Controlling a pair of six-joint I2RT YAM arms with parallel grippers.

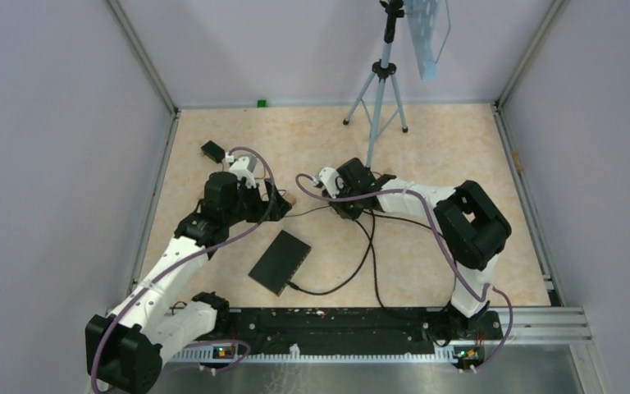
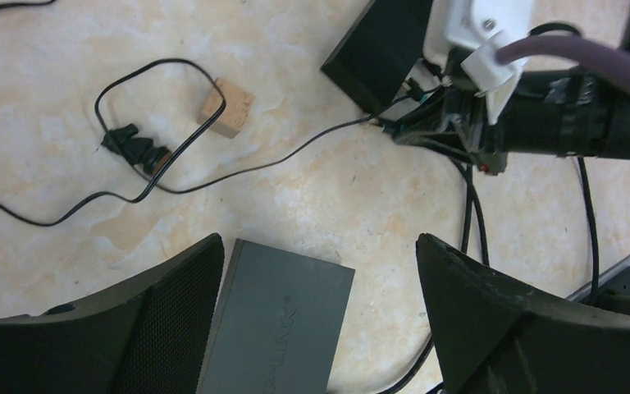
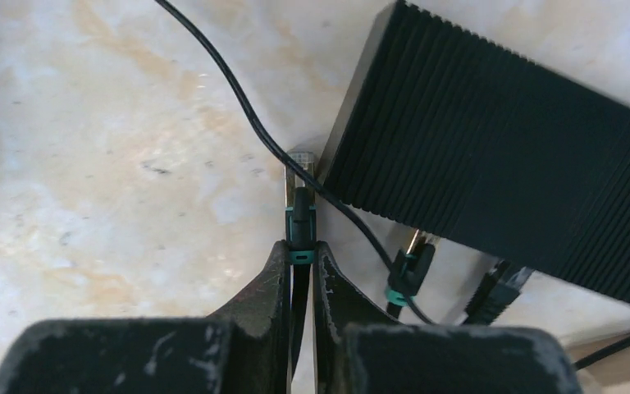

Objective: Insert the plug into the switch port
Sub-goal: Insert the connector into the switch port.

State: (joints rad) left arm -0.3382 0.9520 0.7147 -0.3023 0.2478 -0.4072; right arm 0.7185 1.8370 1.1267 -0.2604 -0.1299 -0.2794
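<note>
The switch [image 1: 279,263] is a flat dark box lying left of centre, toward the front of the table; the left wrist view shows its grey TP-LINK top [image 2: 283,328]. My left gripper [image 2: 318,246] hangs open above it, fingers wide on either side, touching nothing. My right gripper [image 3: 301,246] is shut on the plug [image 3: 301,215], a black boot with a teal ring and a clear tip. That tip sits beside the corner of a black ribbed box [image 3: 500,156]. Two other plugs [image 3: 410,271] meet that box's near edge. In the top view the right gripper [image 1: 344,203] is right of the left one [image 1: 272,203].
A small wooden block [image 2: 227,107] and a looped black cable with a connector [image 2: 135,149] lie on the table. A tripod [image 1: 381,82] stands at the back, a small black box [image 1: 212,150] at the back left. Cables trail toward the near rail [image 1: 377,324].
</note>
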